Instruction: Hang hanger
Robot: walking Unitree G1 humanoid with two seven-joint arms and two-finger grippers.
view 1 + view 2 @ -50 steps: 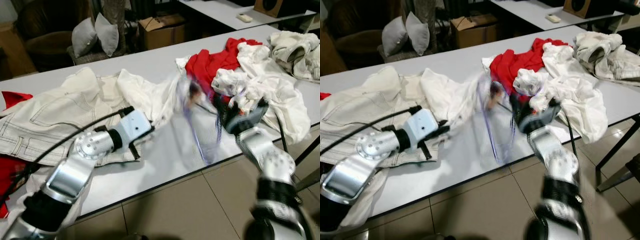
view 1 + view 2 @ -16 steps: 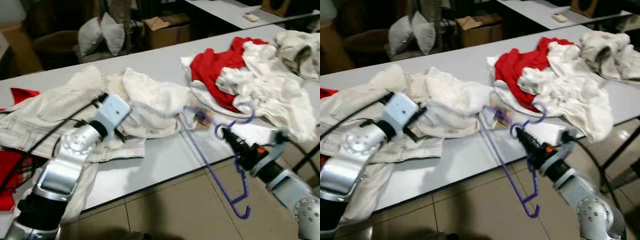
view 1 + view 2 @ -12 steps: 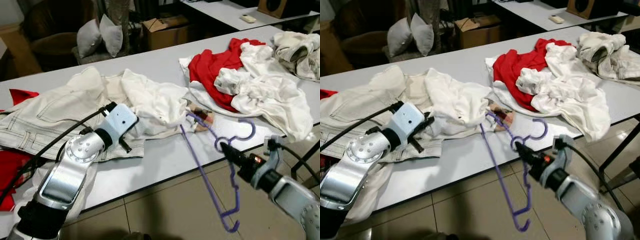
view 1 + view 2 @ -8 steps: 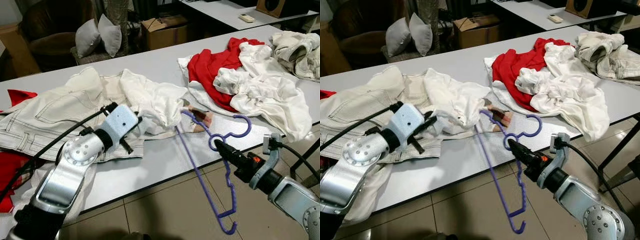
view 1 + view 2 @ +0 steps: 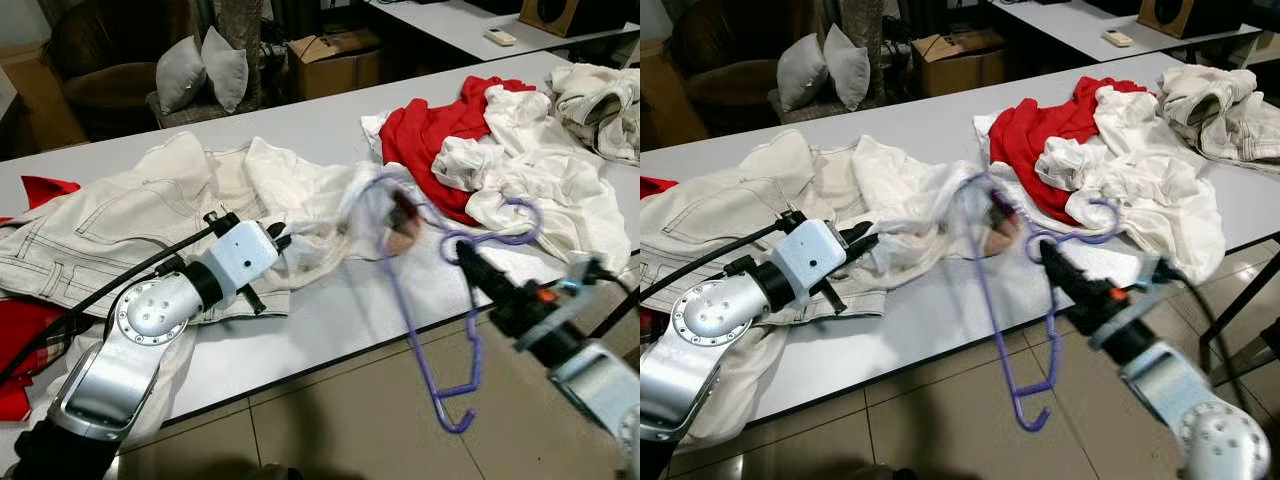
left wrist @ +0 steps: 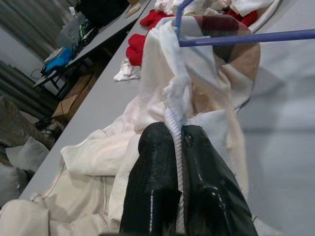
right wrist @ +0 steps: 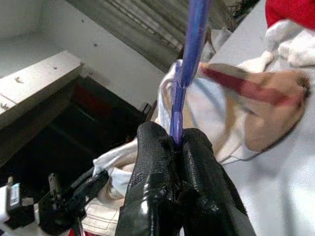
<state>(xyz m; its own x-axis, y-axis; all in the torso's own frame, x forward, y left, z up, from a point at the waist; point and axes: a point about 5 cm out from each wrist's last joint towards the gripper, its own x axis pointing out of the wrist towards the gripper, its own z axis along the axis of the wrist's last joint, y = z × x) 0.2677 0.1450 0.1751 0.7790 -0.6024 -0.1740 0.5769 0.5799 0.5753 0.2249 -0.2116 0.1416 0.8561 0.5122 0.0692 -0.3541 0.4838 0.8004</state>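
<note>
We are threading the purple hanger (image 5: 420,300), pinched in our right gripper (image 7: 178,142) over the table edge (image 5: 330,355), into the white shirt (image 6: 197,64) our left gripper (image 6: 179,142) clamps by its hem, and next must seat it inside.

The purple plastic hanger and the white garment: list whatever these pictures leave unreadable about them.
- Purple plastic hanger: in the eye views its top end, inside the white garment, is motion-blurred; how far it is threaded in cannot be told.
- The same garment: in the left wrist view, the left gripper covers the pinched edge, so which part is gripped is hidden.
- Right gripper: in the right wrist view the hanger's hook is cut off by the frame.
</note>
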